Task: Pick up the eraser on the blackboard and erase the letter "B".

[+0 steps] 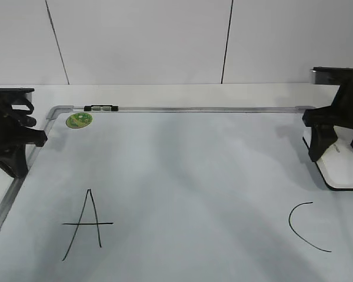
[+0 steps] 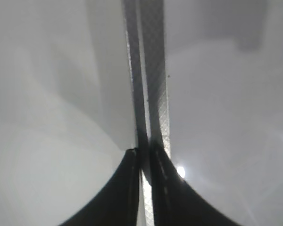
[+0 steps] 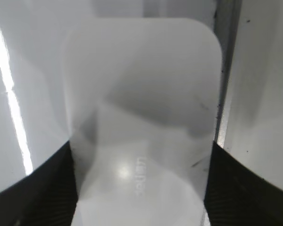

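The blackboard (image 1: 182, 170) lies flat and fills the table. I see no letter "B" on it; the space between the black "A" (image 1: 85, 226) and the black "C" (image 1: 306, 226) is bare. The white glossy eraser (image 1: 341, 169) is held up just over the board's right edge. It fills the right wrist view (image 3: 141, 89), with small grey lettering on top. My right gripper (image 1: 337, 154) straddles it, and both fingers (image 3: 141, 145) press on its long sides. My left gripper (image 1: 16, 167) is shut and empty over the board's left frame (image 2: 153, 70).
A round green sticker (image 1: 79, 120) sits in the board's far left corner. A small black-and-silver clip (image 1: 101, 108) is on the far frame. A white panelled wall stands behind the table. The board's silver frame runs beside the eraser (image 3: 228, 70).
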